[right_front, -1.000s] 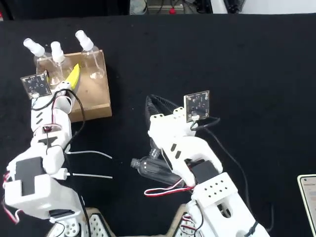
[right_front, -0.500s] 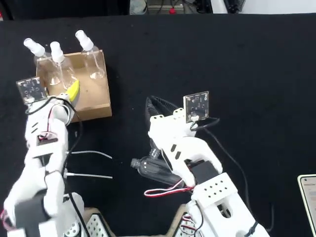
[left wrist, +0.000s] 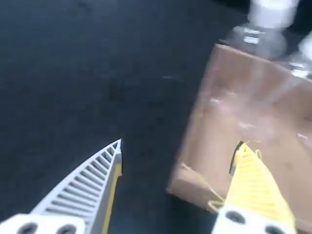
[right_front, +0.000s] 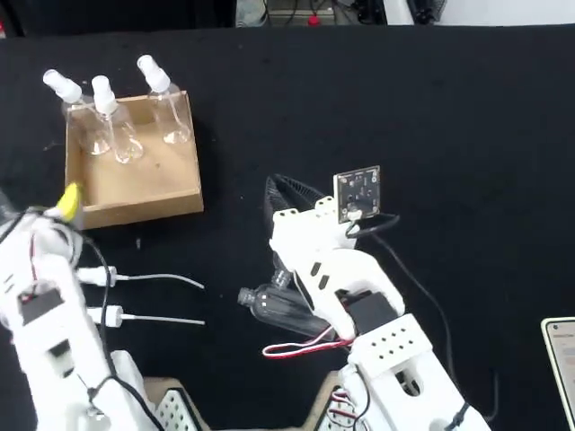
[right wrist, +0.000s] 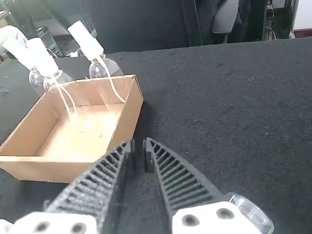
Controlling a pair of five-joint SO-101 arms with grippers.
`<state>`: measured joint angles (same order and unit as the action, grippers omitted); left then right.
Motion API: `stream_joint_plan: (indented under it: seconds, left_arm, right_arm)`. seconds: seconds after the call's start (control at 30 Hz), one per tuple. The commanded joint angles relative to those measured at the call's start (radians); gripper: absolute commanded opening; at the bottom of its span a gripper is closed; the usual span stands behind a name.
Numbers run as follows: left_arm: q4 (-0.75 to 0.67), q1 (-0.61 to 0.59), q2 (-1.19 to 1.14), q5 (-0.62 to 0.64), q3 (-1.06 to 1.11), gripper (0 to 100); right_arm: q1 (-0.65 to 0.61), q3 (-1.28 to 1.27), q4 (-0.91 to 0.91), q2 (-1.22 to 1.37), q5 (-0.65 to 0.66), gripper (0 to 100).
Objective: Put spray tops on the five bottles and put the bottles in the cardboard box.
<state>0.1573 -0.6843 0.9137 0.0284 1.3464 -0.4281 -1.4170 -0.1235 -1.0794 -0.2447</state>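
**Left gripper open at box corner, right gripper closed and empty, three bottles boxed**

Black counter. The cardboard box sits toward the counter's far left corner. Three capped bottles lean inside it against the box's far wall, spray tops on. Two are by the box's far left corner and one is by its far right corner.

The left arm is along the counter's left edge. The left gripper is spread wide and holds nothing. Its yellow finger is at the box's near left corner, and its grey-white finger is out over the counter beside the box's left wall.

The right arm comes up from the near edge at mid counter. The right gripper points toward the box, off its right wall and apart from it. Its black fingers are almost together with only a thin slit between them, and nothing is gripped.

An uncapped bottle lies on its side close to the near edge, partly under the right arm, with its open neck toward the left edge.

Two loose spray tops lie on the counter between the left arm and the lying bottle. They are roughly parallel, with white heads by the left arm and thin tubes running toward the bottle. One lies nearer the box than the other.

A flat device is at the counter's right edge, cut off by the frame.
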Motion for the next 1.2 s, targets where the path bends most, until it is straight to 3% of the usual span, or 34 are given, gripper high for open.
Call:
stream_joint_plan:
  seconds: [0.0, 0.1, 0.27, 0.37, 0.5, 0.67, 0.9, 1.17]
  left_arm:
    - [0.003, -0.007, 0.137, -0.137, 0.096, 34]
    - [0.061, 0.096, 0.222, -0.233, 0.131, 34]
    - [0.457, 0.325, 0.33, -0.247, -0.047, 34]
    - [0.628, 0.467, 0.308, -0.247, -0.2, 34]
    - [0.74, 0.645, 0.187, -0.249, -0.329, 34]
    - [0.744, 0.693, 0.012, -0.331, -0.338, 34]
    - [0.531, 0.687, -0.069, -0.322, -0.2, 34]
    - [0.404, 0.687, -0.069, -0.155, -0.108, 34]
  right_arm:
    - [-0.008, 0.007, 0.023, 0.073, 0.009, 4.2]
    - [-0.005, 0.007, 0.021, 0.07, 0.009, 4.2]
    - [0.104, 0.013, 0.02, 0.065, 0.009, 4.2]
    - [0.183, 0.027, 0.021, 0.065, 0.009, 4.3]
    - [0.262, 0.045, 0.021, 0.071, 0.009, 4.3]
    - [0.276, 0.047, 0.021, 0.071, 0.038, 4.3]
    - [0.275, 0.107, -0.058, 0.073, 0.163, 4.3]
    - [0.275, 0.329, -0.373, 0.074, 0.229, 4.3]
